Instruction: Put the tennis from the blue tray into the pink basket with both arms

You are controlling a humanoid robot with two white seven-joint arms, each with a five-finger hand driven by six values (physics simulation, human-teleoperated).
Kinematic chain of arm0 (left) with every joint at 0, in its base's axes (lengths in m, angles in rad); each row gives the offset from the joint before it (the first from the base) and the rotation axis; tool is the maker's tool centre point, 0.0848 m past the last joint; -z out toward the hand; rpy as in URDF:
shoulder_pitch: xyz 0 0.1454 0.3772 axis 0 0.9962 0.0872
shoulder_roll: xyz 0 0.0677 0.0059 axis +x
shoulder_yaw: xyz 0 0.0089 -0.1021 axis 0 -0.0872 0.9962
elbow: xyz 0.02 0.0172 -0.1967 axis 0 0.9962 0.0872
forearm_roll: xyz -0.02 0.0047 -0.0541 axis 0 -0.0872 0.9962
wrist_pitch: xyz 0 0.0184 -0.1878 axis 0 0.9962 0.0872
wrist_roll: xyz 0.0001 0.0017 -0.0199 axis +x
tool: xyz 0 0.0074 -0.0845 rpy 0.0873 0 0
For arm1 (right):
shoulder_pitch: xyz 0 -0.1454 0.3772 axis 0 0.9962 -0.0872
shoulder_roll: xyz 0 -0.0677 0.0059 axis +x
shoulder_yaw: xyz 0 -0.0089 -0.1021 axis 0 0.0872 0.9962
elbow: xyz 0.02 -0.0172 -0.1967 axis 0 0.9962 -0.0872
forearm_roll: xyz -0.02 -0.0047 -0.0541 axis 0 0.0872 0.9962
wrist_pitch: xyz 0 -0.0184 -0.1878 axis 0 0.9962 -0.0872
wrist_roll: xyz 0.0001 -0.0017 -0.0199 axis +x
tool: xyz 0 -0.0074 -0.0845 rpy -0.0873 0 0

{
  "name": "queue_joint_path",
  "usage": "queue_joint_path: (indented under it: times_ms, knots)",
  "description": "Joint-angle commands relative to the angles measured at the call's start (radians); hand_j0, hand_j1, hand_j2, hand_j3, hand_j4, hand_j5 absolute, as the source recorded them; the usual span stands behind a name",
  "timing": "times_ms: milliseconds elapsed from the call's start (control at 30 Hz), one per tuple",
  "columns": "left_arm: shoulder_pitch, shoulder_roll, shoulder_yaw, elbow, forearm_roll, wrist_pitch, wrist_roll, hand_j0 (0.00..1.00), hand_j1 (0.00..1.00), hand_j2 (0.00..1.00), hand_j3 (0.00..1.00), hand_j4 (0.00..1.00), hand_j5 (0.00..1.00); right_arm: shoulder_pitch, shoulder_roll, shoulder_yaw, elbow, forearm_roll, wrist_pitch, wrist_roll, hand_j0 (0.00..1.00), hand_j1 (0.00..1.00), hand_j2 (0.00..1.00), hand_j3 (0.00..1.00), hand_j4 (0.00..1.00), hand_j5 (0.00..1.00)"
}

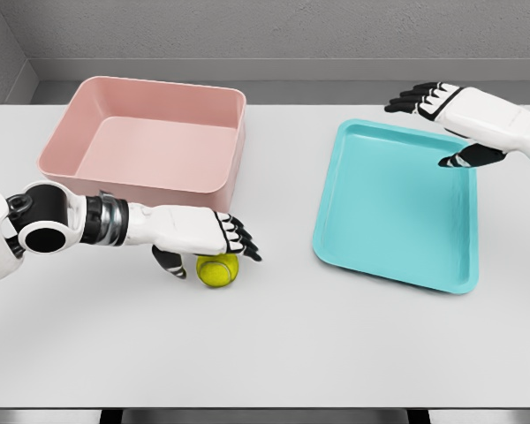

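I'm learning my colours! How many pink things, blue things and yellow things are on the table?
Pink: 1, the pink basket
Blue: 1, the blue tray
Yellow: 1, the tennis ball, on the table under the left hand, not in the tray
Total: 3

White table (336,353), grey wall (291,26) behind, even light.
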Motion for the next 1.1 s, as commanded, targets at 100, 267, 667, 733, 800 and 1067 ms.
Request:
queue_joint_path:
  times_ms: [100, 267, 667, 733, 800, 1067]
  knots:
    - [0.006, -0.014, -0.001, 0.003, 0.004, 0.001, 0.001, 1.0, 1.0, 1.0, 1.0, 1.0, 1.0, -0.002, -0.001, 0.0, 0.001, -0.007, 0.001, -0.001, 1.0, 1.0, 1.0, 1.0, 1.0, 1.0]
    - [0.014, -0.018, 0.001, 0.013, -0.007, 0.001, 0.002, 1.0, 1.0, 1.0, 1.0, 1.0, 1.0, 0.0, -0.004, 0.0, 0.001, -0.007, 0.001, -0.001, 1.0, 1.0, 1.0, 1.0, 1.0, 1.0]
    - [0.029, -0.017, 0.001, 0.023, -0.01, 0.001, 0.016, 1.0, 1.0, 1.0, 1.0, 1.0, 1.0, 0.0, -0.005, 0.0, 0.004, -0.007, 0.001, -0.001, 1.0, 1.0, 1.0, 1.0, 1.0, 1.0]
    - [0.029, -0.017, 0.001, 0.024, -0.03, 0.001, 0.016, 1.0, 1.0, 1.0, 1.0, 1.0, 1.0, 0.0, -0.004, 0.0, 0.004, -0.007, 0.001, -0.001, 1.0, 1.0, 1.0, 1.0, 1.0, 1.0]
    - [0.035, -0.019, 0.001, 0.024, -0.032, 0.001, 0.016, 1.0, 1.0, 1.0, 1.0, 1.0, 1.0, 0.0, -0.005, 0.0, 0.002, -0.007, 0.001, -0.001, 1.0, 1.0, 1.0, 1.0, 1.0, 1.0]
    - [0.037, -0.017, 0.001, 0.023, -0.03, -0.005, 0.016, 0.79, 0.79, 0.79, 0.79, 0.79, 0.79, 0.0, -0.005, 0.002, 0.002, -0.007, 0.001, -0.001, 1.0, 1.0, 1.0, 1.0, 1.0, 1.0]
